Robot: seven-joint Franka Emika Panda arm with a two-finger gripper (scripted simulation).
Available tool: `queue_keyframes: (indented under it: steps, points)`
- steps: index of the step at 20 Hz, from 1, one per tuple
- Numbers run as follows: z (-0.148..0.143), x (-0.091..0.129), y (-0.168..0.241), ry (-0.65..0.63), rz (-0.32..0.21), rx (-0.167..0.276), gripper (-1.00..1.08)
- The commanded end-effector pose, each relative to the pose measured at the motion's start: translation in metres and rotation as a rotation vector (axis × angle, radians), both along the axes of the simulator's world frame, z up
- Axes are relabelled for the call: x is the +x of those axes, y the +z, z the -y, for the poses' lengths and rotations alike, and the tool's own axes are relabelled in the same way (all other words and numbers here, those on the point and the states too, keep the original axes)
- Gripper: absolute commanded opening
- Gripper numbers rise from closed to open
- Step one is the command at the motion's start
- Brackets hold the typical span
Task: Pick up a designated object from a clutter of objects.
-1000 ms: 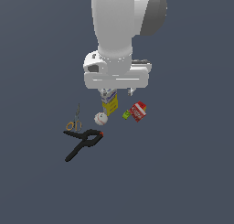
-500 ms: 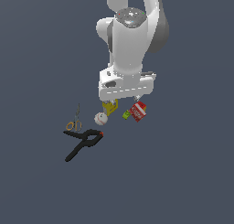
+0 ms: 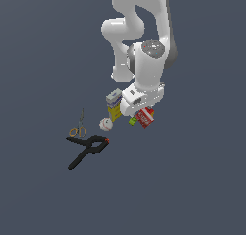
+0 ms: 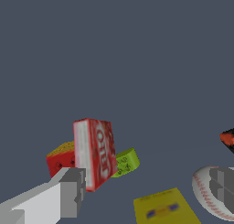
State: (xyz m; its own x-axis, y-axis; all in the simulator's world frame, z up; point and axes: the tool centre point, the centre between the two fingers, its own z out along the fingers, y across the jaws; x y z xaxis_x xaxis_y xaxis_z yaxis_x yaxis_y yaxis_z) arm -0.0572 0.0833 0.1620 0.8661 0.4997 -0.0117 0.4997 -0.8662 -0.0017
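While bent low over the clutter, hung with gripper spread wide, holding nothing. Stood the red box on edge just beside one finger, against the cube and green piece, baseball near the other.

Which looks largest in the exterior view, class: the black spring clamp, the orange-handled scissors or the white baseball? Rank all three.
1. Black spring clamp, clearly the longest.
2. Orange-handled scissors, shorter and thin.
3. White baseball, the most compact, though not far behind the scissors in area.
All three lie close together, so nearness to the camera hardly skews this.
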Motion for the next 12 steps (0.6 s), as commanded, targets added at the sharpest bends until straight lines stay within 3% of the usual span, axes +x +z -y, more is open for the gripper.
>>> queue_keyframes:
  steps: [1,12]
  points:
    - [-0.010,-0.011,-0.015,0.073,0.004,0.001,1.00]
    - [-0.032,-0.041,-0.049,0.243,0.010,0.005,1.00]
